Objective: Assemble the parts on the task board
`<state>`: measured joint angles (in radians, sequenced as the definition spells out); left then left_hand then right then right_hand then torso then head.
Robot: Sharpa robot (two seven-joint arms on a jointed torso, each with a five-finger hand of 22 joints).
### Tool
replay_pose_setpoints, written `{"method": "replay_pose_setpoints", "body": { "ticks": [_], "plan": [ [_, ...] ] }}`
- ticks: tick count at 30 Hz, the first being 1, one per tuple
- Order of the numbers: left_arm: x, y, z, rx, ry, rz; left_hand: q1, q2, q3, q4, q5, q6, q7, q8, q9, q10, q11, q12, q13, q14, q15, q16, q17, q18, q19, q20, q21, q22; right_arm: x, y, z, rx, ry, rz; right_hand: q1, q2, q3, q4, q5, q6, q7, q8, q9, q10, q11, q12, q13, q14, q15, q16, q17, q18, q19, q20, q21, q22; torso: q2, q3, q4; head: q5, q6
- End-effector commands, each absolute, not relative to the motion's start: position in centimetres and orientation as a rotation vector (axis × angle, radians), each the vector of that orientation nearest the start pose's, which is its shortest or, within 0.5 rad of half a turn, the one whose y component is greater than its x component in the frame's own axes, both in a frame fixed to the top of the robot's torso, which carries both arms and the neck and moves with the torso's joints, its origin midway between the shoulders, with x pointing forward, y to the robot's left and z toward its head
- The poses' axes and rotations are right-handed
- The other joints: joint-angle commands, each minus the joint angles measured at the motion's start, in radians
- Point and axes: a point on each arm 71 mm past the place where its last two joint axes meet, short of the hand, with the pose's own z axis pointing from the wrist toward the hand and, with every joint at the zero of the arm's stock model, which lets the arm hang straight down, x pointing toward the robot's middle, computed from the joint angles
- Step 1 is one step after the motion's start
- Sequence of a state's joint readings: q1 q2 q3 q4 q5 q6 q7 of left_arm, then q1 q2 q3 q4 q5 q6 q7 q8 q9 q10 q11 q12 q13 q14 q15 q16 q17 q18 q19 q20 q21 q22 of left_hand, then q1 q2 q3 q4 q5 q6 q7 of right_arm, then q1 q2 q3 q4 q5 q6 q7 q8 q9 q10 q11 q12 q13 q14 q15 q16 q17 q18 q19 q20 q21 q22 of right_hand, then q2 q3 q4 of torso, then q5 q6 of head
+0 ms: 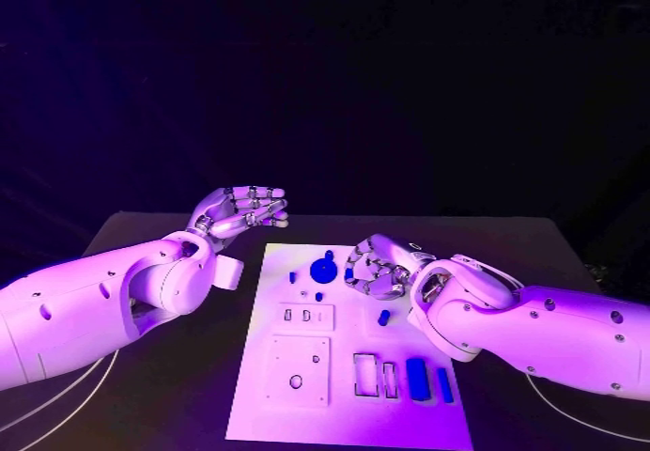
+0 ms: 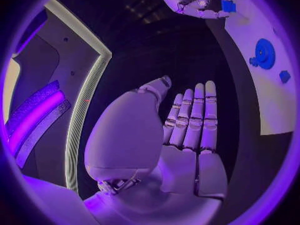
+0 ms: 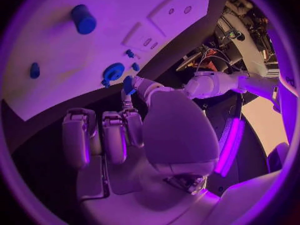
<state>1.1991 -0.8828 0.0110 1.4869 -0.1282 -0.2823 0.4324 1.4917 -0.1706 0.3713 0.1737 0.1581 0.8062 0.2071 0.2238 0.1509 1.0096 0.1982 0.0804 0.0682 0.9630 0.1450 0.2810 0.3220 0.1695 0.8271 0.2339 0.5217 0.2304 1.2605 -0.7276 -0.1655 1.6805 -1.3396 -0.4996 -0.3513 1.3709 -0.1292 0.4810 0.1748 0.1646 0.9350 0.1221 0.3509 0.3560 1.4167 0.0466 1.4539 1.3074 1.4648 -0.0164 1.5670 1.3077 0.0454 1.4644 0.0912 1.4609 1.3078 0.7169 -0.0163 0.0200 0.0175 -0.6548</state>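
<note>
The task board (image 1: pixel 355 352), a smooth white rectangular plate, lies on the black table (image 1: pixel 162 395) with its long axis running away from the robot, and the right hand (image 1: pixel 379 267) hangs over its far right part. That silver hand pinches a small blue part (image 3: pixel 128 84) between thumb and a fingertip; the other fingers are curled in, and the pictures do not let me tell which way the piece points. Just beside the hand, toward the left arm, a round blue disc part (image 1: pixel 324 270) lies flat on the board, with a small blue piece (image 1: pixel 293 277) beyond it. Just nearer the robot than the hand stands a short blue peg (image 1: pixel 383 318), upright on the board. At the board's near end, 2 long blue bars (image 1: pixel 419 380) lie side by side, parallel to the board's long axis, beside rectangular recesses. The left hand (image 1: pixel 244 209) hovers off the board's far left corner, holding nothing, fingers straight and close together.
</note>
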Motion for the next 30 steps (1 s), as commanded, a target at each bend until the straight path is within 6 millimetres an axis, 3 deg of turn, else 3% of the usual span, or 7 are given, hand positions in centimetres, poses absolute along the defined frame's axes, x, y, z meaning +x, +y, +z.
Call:
{"method": "replay_pose_setpoints", "body": {
  "ticks": [1, 11, 17, 30],
  "plan": [
    [50.1, 23.5, -15.6, -0.950, 1.348, -1.550, -0.001, 0.011, 0.001, -0.007, -0.003, 0.001, 0.049, 0.004, 0.001, -0.002, -0.004, 0.002, 0.000, 0.000, -0.005, -0.003, 0.001, 0.011, 0.000, 0.000, 0.004, 0.001, 44.1, -10.6, -19.1, -0.027, 1.698, 0.689, -0.007, -0.001, 0.005, -0.004, 0.004, 0.005, -0.002, 0.024, 0.013, -0.007, -0.003, -0.006, 0.096, 0.106, -0.006, 0.004, 0.263, -0.015, 0.036, -0.006, -0.002, 0.177, 0.000, 0.0002, 0.0014, 0.004, -0.001],
    [50.1, 23.3, -15.6, -0.949, 1.352, -1.555, -0.001, 0.011, 0.002, -0.008, -0.003, 0.002, 0.049, 0.005, 0.001, -0.002, -0.005, 0.003, 0.000, 0.000, -0.005, -0.003, 0.002, 0.011, -0.001, 0.000, 0.005, 0.001, 43.3, -7.7, -21.5, -0.097, 1.765, 0.668, -0.007, -0.003, 0.006, -0.007, 0.004, 0.005, -0.002, 0.027, 0.014, -0.010, -0.003, -0.008, 0.093, 0.106, -0.006, 0.004, 0.263, -0.014, 0.034, -0.006, -0.007, 0.174, 0.001, 0.0011, 0.0029, 0.008, -0.007],
    [50.1, 23.5, -15.6, -0.952, 1.354, -1.550, -0.001, 0.011, 0.002, -0.008, -0.004, 0.002, 0.049, 0.005, 0.001, -0.001, -0.005, 0.003, 0.000, 0.000, -0.005, -0.003, 0.002, 0.011, -0.001, 0.000, 0.005, 0.001, 42.9, -6.8, -22.4, -0.133, 1.772, 0.657, -0.009, -0.004, 0.006, -0.007, 0.004, 0.006, -0.002, 0.028, 0.015, -0.009, -0.002, -0.007, 0.094, 0.106, -0.006, 0.004, 0.263, -0.014, 0.034, -0.006, -0.006, 0.174, 0.001, 0.0020, -0.0003, 0.011, -0.010],
    [50.2, 23.4, -15.7, -0.952, 1.356, -1.551, -0.001, 0.011, 0.002, -0.008, -0.004, 0.002, 0.049, 0.005, 0.001, -0.001, -0.005, 0.003, 0.000, 0.000, -0.005, -0.003, 0.002, 0.011, -0.001, 0.000, 0.005, 0.001, 41.9, -5.3, -23.3, -0.177, 1.753, 0.680, -0.013, -0.007, 0.006, -0.008, 0.004, 0.005, -0.002, 0.031, 0.015, -0.009, -0.002, -0.007, 0.095, 0.106, -0.006, 0.004, 0.263, -0.014, 0.034, -0.006, -0.007, 0.174, 0.002, 0.0021, -0.0005, 0.017, -0.017]
  ]
}}
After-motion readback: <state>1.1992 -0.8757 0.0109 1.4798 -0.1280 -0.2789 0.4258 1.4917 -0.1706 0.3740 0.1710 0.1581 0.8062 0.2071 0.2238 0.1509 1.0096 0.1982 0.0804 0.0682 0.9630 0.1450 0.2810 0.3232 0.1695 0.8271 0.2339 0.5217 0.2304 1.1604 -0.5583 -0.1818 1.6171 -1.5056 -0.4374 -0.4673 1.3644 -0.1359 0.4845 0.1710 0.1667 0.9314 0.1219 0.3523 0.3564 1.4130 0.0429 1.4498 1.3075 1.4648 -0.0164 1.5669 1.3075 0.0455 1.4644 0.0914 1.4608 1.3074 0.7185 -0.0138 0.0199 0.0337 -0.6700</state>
